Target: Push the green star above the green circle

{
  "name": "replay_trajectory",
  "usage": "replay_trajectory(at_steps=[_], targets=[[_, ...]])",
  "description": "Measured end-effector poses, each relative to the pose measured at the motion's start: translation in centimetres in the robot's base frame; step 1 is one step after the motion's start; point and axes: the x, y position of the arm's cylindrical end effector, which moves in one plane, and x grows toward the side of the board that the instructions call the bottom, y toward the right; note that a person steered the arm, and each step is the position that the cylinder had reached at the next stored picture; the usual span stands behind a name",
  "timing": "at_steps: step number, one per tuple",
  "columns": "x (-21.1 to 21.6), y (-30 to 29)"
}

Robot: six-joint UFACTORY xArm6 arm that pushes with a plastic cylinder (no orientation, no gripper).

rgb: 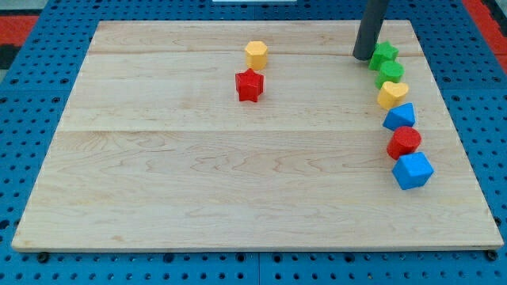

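The green star [385, 54] lies near the view's top right on the wooden board [198, 182]. The green circle [390, 73] sits just below it, touching or nearly touching. My tip [364, 58] is right beside the green star, on its left. The rod rises from there out of the view's top.
Below the green circle runs a column of blocks: a yellow block [391, 95], a blue block [400, 117], a red circle [405, 142] and a blue cube [413, 170]. A yellow hexagon [256, 54] and a red star [249, 85] lie at the view's top centre.
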Motion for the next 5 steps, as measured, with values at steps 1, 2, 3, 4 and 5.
replay_trajectory(at_steps=[1, 2, 3, 4, 5], targets=[[0.0, 0.05], [0.0, 0.28], [0.0, 0.34], [0.0, 0.34], [-0.94, -0.25]])
